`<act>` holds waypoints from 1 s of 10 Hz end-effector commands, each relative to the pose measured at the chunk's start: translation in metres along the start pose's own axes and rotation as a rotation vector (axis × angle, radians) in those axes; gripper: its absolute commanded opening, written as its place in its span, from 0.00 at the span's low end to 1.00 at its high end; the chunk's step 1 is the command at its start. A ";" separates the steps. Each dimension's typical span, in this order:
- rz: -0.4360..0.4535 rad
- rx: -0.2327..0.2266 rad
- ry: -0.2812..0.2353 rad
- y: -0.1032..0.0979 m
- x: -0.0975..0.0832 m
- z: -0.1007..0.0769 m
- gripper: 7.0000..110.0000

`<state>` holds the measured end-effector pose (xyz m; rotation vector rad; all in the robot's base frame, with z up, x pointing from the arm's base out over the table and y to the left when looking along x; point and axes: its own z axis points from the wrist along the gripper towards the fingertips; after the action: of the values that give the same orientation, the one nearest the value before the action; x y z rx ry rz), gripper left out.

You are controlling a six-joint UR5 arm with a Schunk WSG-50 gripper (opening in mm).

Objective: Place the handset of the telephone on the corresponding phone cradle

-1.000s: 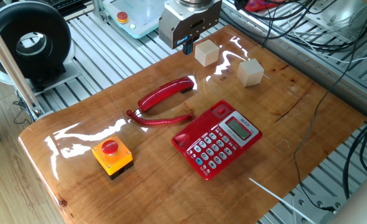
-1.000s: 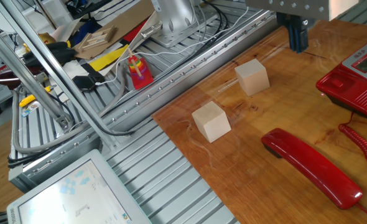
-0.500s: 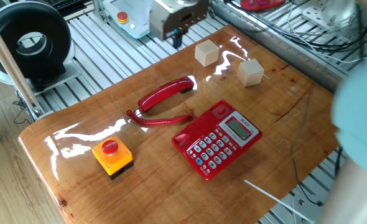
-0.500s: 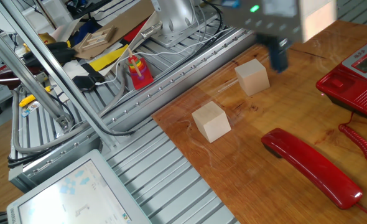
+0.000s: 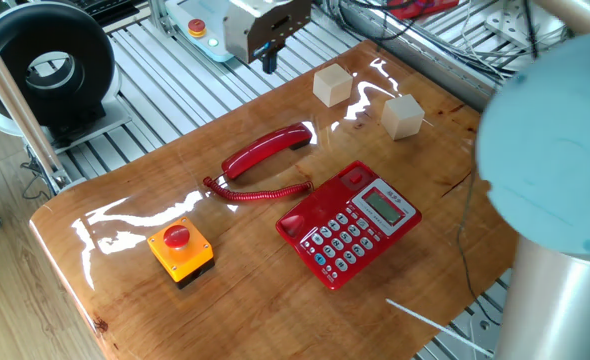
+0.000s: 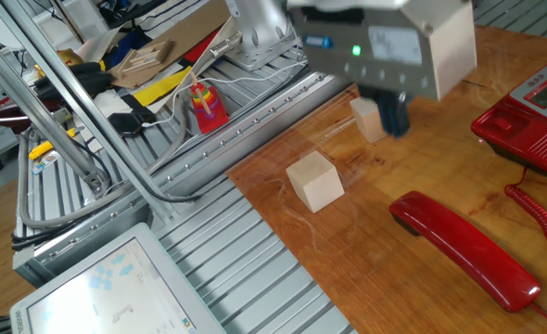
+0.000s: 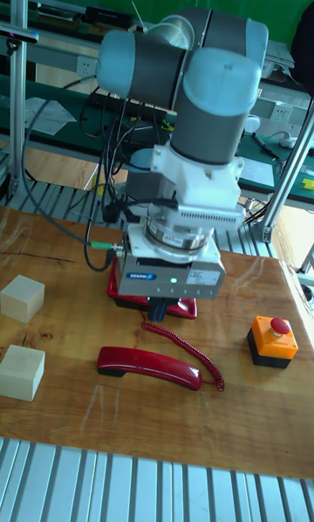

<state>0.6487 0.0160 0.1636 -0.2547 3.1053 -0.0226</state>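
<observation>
Since a second ago the claw (image 5: 269,57) has travelled away from the wooden cubes toward the far edge of the counter (image 5: 135,180), while nothing on the wood has shifted. Its dark fingers look close together with nothing between them, though the small, partly blurred tips leave me unable to tell whether they are fully closed.

The handset (image 5: 266,150) lies off the telephone (image 5: 350,225), flat on the glossy varnished wood: a long, slightly curved bar of shiny red plastic with rounded ends, its coiled red cord (image 5: 260,191) running along beside it toward the phone. The telephone is a roughly square red body with pale keypad buttons and a small grey-green display. The phone cradle (image 5: 327,193), the recessed strip on the side nearest the handset, holds nothing.

Two plain pale wooden cubes (image 5: 332,84) (image 5: 403,115) sit apart from each other near the far side. An orange box with a red button (image 5: 180,251) stands alone near the front.

From the other fixed view the claw's grey housing fills the upper middle and partly hides one cube (image 6: 369,119), while the second cube (image 6: 314,181) stands clear; the handset's smooth rounded end (image 6: 465,248) shows plainly. The tall view shows the arm's grey joints hiding most of the telephone, with the handset (image 7: 149,366) lying in front of it.
</observation>
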 end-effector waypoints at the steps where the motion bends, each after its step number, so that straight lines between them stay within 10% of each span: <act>1: -0.018 0.018 -0.008 0.001 -0.021 0.038 0.00; 5: -0.002 0.036 -0.035 0.016 -0.018 0.098 0.00; 10: 0.006 0.040 -0.041 0.034 0.002 0.121 0.00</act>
<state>0.6528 0.0397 0.0545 -0.2547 3.0664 -0.0937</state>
